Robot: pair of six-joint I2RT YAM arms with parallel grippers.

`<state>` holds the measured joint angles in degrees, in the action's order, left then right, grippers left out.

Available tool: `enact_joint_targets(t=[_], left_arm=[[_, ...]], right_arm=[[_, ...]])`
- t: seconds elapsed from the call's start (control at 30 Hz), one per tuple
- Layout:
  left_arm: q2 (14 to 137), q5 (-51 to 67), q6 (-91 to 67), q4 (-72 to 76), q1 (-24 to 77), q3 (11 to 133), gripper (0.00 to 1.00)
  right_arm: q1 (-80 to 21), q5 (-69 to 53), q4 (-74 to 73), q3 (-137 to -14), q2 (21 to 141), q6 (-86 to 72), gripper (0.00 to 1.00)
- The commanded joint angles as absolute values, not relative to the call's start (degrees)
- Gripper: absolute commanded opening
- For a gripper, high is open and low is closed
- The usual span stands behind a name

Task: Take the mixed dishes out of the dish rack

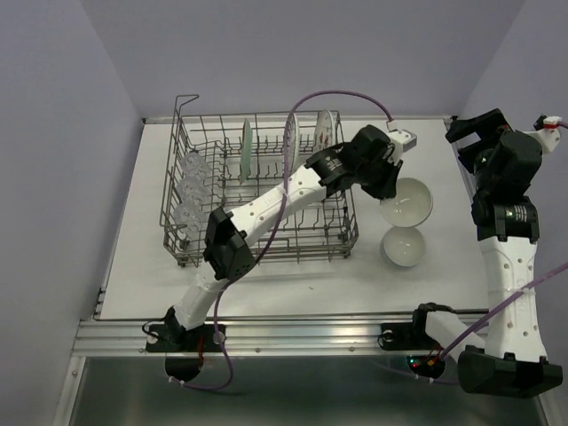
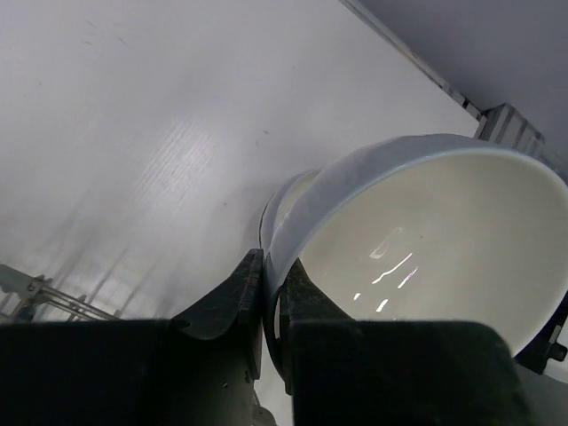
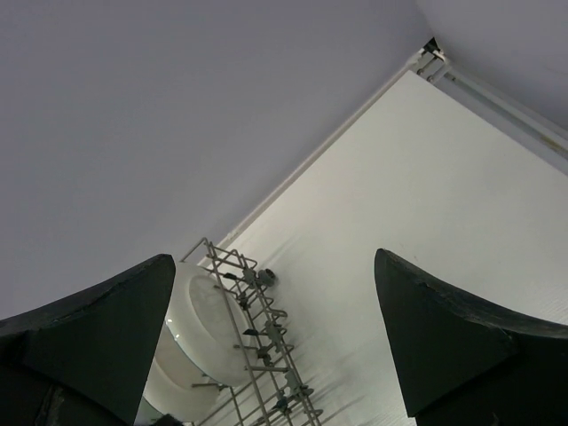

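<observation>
The grey wire dish rack [image 1: 191, 240] stands at the left of the table. A pale green plate [image 1: 246, 151], a white plate [image 1: 288, 142] and a white plate with red shapes [image 1: 325, 131] stand upright in it. Clear glasses [image 1: 186, 191] sit at its left end. My left gripper [image 1: 389, 191] reaches across the rack and is shut on the rim of a white bowl [image 1: 408, 202], just right of the rack. The pinched bowl [image 2: 426, 240] and gripper [image 2: 271, 264] show close up in the left wrist view. A second white bowl [image 1: 406, 246] rests on the table in front of it. My right gripper [image 1: 470, 130] is open and empty, raised at the far right.
The right wrist view, between my open fingers [image 3: 273, 266], shows the rack's wire side [image 3: 257, 355] with a white round dish [image 3: 191, 346] behind it, and the back wall. The table's right rail [image 1: 461, 169] lies close to the right arm.
</observation>
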<state>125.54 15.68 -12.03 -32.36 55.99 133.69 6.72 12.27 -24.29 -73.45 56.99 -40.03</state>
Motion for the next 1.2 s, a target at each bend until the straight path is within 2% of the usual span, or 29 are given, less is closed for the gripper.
enact_joint_targets(t=[0.0, 0.4, 0.77, 0.93, 1.17], left_arm=[[125.7, 16.4, -10.6, -31.3, 58.4, 138.4, 0.0], [136.6, 8.3, -7.7, -30.3, 63.5, 143.2, 0.0], [136.9, 5.4, -7.6, -30.2, 64.3, 140.1, 0.0], [138.3, 4.3, -7.6, -30.6, 64.7, 140.4, 0.1], [139.0, 3.2, -7.3, -31.0, 64.8, 141.2, 0.11]], right_arm=[[6.6, 15.6, -24.9, -75.1, 55.1, -38.5, 1.0], [6.6, 14.0, -24.9, -73.6, 52.8, -37.7, 1.0], [7.1, 12.4, -24.9, -72.9, 53.3, -37.5, 1.0], [7.1, 12.5, -24.9, -72.4, 53.3, -37.6, 1.0], [7.1, 12.3, -24.8, -72.4, 53.3, -37.7, 1.0]])
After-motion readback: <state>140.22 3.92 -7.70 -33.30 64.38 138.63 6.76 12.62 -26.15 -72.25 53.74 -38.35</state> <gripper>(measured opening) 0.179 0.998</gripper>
